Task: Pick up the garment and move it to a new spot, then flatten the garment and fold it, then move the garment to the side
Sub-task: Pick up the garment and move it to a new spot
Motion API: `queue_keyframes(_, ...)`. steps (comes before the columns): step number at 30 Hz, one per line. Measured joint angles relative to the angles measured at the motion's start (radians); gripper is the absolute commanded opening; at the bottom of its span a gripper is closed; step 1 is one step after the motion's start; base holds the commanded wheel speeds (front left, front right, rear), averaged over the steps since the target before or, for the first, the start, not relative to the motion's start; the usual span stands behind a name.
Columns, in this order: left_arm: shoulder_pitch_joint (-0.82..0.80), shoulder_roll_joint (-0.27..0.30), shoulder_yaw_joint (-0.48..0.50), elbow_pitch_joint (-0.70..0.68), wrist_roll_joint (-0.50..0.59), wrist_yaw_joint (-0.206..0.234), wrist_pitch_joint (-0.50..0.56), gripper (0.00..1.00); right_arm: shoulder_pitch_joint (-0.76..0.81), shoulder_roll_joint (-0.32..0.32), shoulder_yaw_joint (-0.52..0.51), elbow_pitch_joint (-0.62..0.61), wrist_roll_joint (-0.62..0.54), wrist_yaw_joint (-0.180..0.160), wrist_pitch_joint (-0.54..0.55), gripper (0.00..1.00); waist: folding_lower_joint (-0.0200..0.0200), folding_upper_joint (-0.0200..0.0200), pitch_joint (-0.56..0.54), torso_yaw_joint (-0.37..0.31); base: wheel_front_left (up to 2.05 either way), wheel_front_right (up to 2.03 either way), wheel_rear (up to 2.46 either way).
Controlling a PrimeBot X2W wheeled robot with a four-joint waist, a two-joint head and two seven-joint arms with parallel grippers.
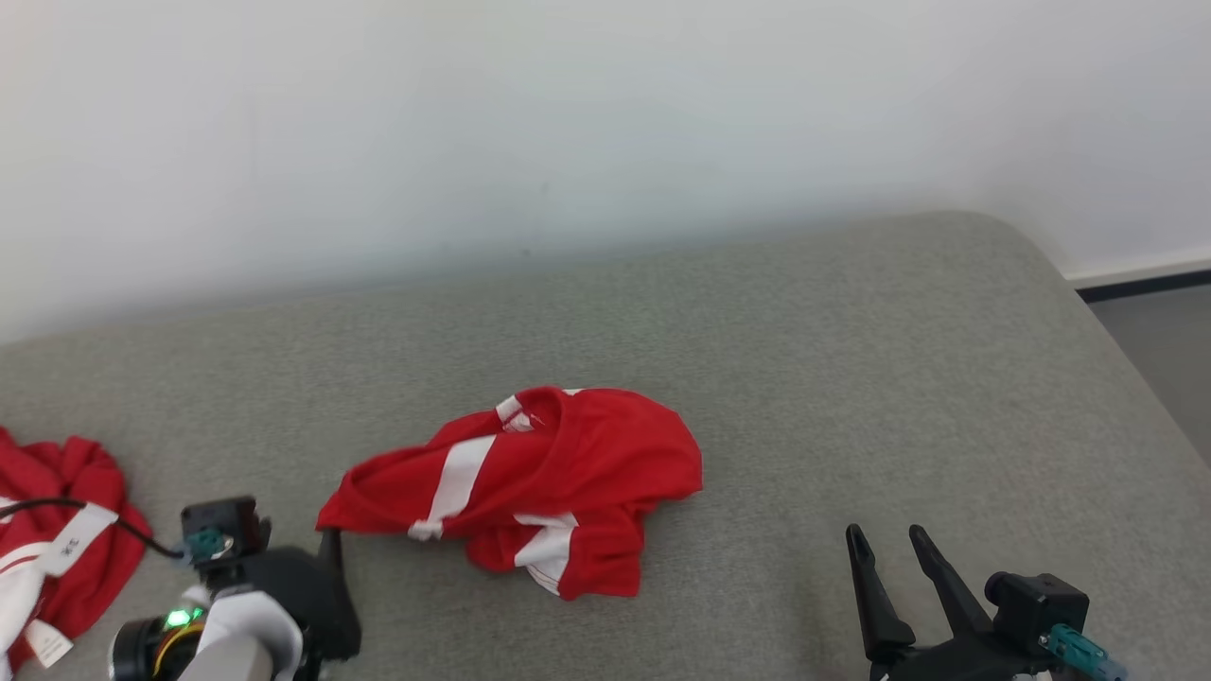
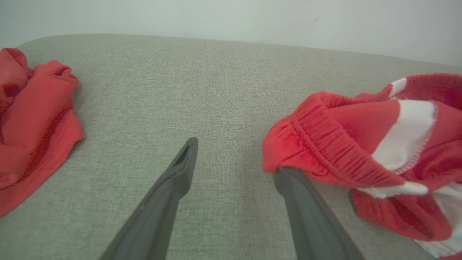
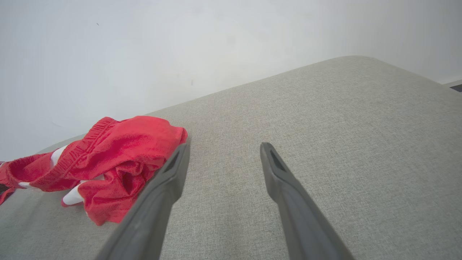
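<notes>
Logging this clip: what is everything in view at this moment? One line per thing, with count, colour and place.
garment: one, red with white stripes, crumpled at the middle of the cushion
second garment: one, red with white, bunched at the cushion's left edge
cushion: one, grey fabric, across the foreground
wall: one, white, behind the cushion
floor: one strip, grey, far right
left gripper: one, dark, open, lower left, one finger tip at the garment's waistband
right gripper: one, dark, open, lower right, apart from the garment
</notes>
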Motion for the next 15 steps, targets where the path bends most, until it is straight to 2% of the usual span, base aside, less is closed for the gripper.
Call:
queue_keyframes(4, 0.040, 0.035, -0.004, 0.029, -0.010, -0.003, 0.086, 1.00, 0.005, 0.000, -0.014, 0.008, 0.000, 0.000, -0.006, 1.00, 0.0000, -0.0001, -0.016, 0.043, 0.00, 0.00, 0.00)
queue_keyframes(8, 0.037, 0.041, 0.000, 0.003, -0.028, -0.018, 0.146, 1.00, 0.019, 0.000, -0.027, 0.010, 0.000, 0.000, -0.008, 1.00, 0.0000, 0.0000, -0.025, 0.066, 0.00, 0.00, 0.00)
queue_keyframes(11, 0.016, 0.024, -0.018, -0.050, -0.036, -0.025, 0.214, 1.00, 0.021, 0.000, -0.030, 0.011, -0.001, 0.000, -0.007, 1.00, -0.0001, 0.0000, -0.033, 0.077, 0.00, 0.00, 0.00)
queue_keyframes(15, -0.030, -0.040, -0.025, -0.162, -0.082, -0.056, 0.298, 1.00, 0.021, 0.000, -0.035, 0.008, -0.002, 0.000, -0.003, 1.00, 0.0000, 0.0000, -0.035, 0.061, 0.00, 0.00, 0.00)
